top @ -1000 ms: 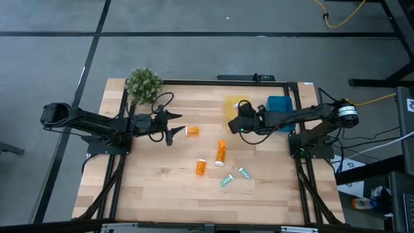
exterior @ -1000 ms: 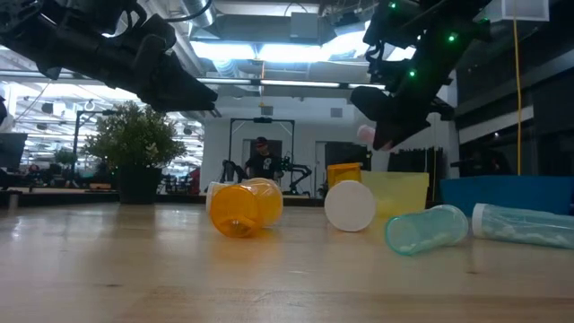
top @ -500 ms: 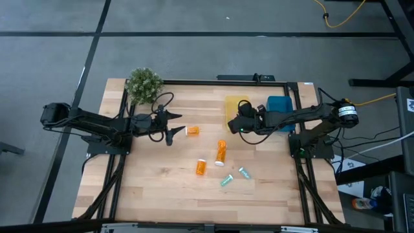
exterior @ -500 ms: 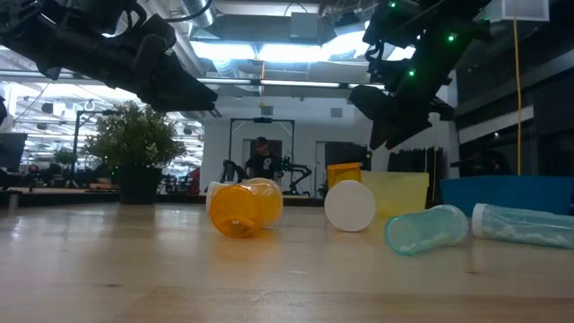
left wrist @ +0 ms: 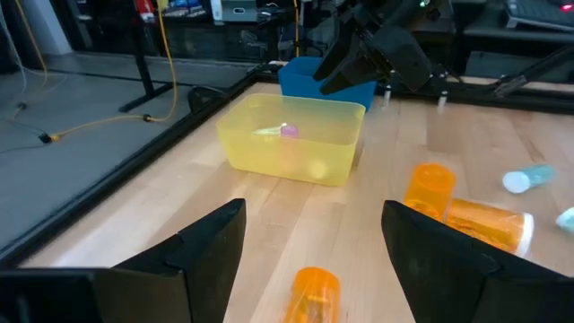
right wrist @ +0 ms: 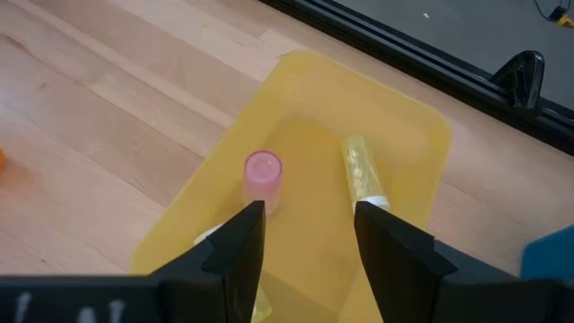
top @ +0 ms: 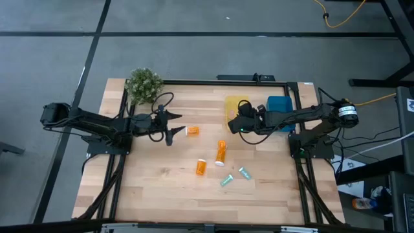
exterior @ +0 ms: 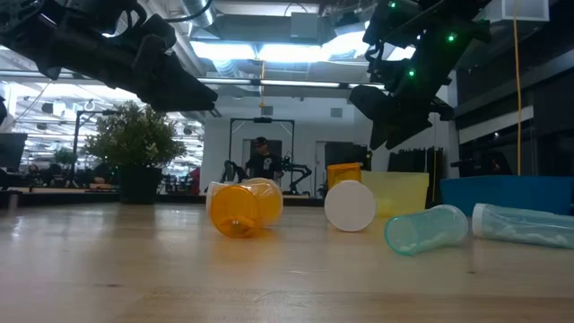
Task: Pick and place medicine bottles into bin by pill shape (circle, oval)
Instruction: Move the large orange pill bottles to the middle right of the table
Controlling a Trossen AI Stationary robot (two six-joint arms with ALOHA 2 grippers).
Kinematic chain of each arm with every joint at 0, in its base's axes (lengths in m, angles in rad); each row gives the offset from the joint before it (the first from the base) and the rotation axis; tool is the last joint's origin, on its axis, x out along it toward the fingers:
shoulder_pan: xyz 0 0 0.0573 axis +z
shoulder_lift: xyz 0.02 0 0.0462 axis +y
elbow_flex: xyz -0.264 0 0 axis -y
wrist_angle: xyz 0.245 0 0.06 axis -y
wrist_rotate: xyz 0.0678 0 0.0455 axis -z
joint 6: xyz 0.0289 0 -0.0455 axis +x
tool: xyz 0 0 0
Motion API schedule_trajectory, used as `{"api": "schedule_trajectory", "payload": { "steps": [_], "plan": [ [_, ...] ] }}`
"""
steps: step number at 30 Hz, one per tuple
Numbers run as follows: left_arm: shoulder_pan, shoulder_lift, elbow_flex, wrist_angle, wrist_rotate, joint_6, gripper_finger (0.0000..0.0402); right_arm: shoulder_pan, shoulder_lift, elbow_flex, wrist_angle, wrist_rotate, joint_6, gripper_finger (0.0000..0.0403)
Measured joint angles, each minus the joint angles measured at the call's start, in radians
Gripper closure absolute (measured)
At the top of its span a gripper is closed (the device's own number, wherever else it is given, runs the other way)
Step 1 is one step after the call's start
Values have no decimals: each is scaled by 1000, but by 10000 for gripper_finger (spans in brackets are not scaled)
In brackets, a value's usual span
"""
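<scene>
My right gripper [right wrist: 305, 247] hangs open above the yellow bin [right wrist: 421, 144], with nothing between its fingers. A pink bottle [right wrist: 263, 170] and a pale bottle [right wrist: 363, 172] lie on the bin's floor. My left gripper [left wrist: 314, 251] waits open over the table's left half, above an orange bottle [left wrist: 309, 292] that lies on the wood. Two more orange bottles [top: 221, 152] [top: 202, 167] and two teal ones [top: 226, 180] [top: 244, 173] lie on their sides mid-table, and another orange one stands upright there.
A blue bin [top: 279, 107] stands a little to the right of the yellow bin. A potted plant [top: 143, 84] stands at the far left corner. The nearest strip of the wooden table [top: 168, 194] is bare.
My right gripper has opened above the yellow bin and let go of the pink bottle. The bottle has left its fingers and now lies inside the bin. Both arms have kept still.
</scene>
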Motion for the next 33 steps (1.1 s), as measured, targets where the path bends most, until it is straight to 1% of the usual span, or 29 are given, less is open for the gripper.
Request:
{"api": "schedule_trajectory", "payload": {
  "steps": [2,4,7,10,13,16,19,22,25,27,30,33],
  "plan": [
    [-5,0,0,0,44,-26,146,0,0,0,0,0,0,226],
    [-15,0,0,0,55,-38,146,0,0,0,0,0,0,226],
    [-25,2,5,-35,40,-91,146,0,0,0,0,0,0,226],
    [-26,37,43,-150,-16,-174,146,0,0,0,1,1,0,226],
    [-24,122,119,-298,-46,-212,146,0,0,0,28,21,-5,226],
    [-24,230,208,-348,-88,-194,146,0,0,0,74,55,-25,226],
    [-24,319,295,-423,-137,-182,146,0,0,0,109,49,-78,226],
    [-21,389,373,-570,-204,-219,146,1,0,0,118,46,-105,226],
    [0,455,433,-702,-191,-283,146,1,0,0,117,45,-108,226],
    [13,497,460,-733,-173,-294,146,1,0,0,117,46,-112,226],
    [31,535,487,-730,-173,-298,146,1,0,0,117,45,-132,226],
    [49,557,503,-736,-221,-338,146,2,0,0,116,45,-132,226]
  ]
}}
